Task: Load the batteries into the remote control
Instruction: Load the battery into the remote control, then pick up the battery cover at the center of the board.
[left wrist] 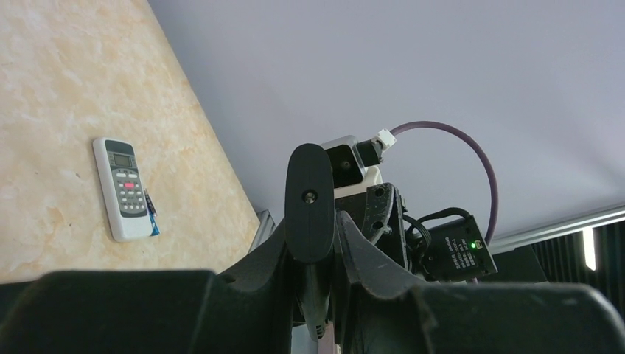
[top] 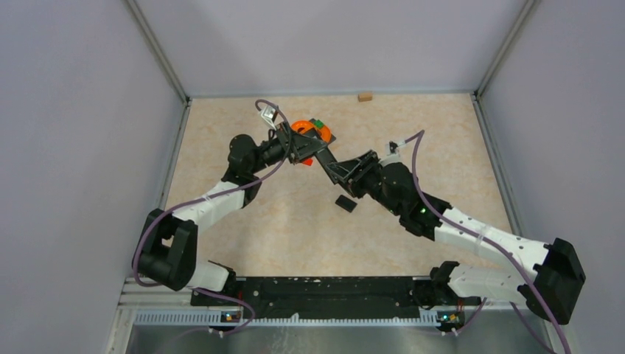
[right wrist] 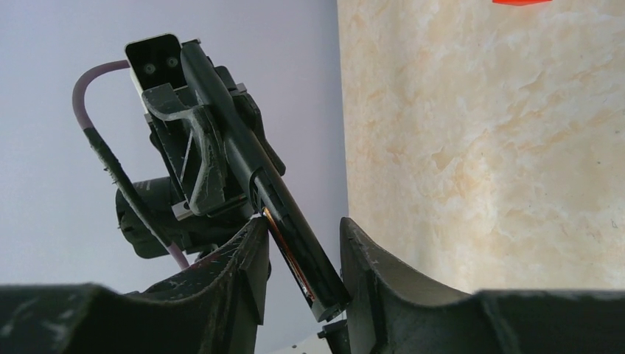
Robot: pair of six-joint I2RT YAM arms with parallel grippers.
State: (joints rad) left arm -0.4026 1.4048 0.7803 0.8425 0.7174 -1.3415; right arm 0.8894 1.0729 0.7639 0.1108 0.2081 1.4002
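**Item:** black remote control (right wrist: 243,158), hanging in the air over mid-bench, spanning the gap between the two arms. Its battery bay is lying open toward the right wrist camera. An orange-copper strip (right wrist: 284,247) is showing inside, likely a seated battery, though that cannot be confirmed.

**Left pincer** (top: 293,150): clamping the remote at the end farther from the right arm, jaws pressing on both faces.

**Right pincer** (right wrist: 304,228): jaws standing apart, straddling the nearer end. One finger is touching the casing and the other is sitting just beside it, so no firm grip is showing.

**Loose parts:**
- A small black cover (top: 345,203) is lying on the bench (top: 280,236) just beside the right wrist.
- A white remote (left wrist: 125,188) is lying flat on the bench in the left wrist view.
- A thin blue stick (left wrist: 152,217) is resting against the white remote's edge, probably a spare battery.

**Step in hand, as judged:** steadying the remote with both arms, either for pressing a cell home or for passing it across. The next move is calling for a firm right-side hold before the left lets go. After that comes fetching the remaining cell or the cover.

**Room:**
- An orange toy piece (top: 306,127) and a green block (top: 318,122) are sitting just behind the left pincer, crowding that side.
- A wooden block (top: 364,96) is lying at the far edge.
- The enclosure walls (top: 74,147) are standing well apart from both arms.
- Freer bench is lying toward the near side.
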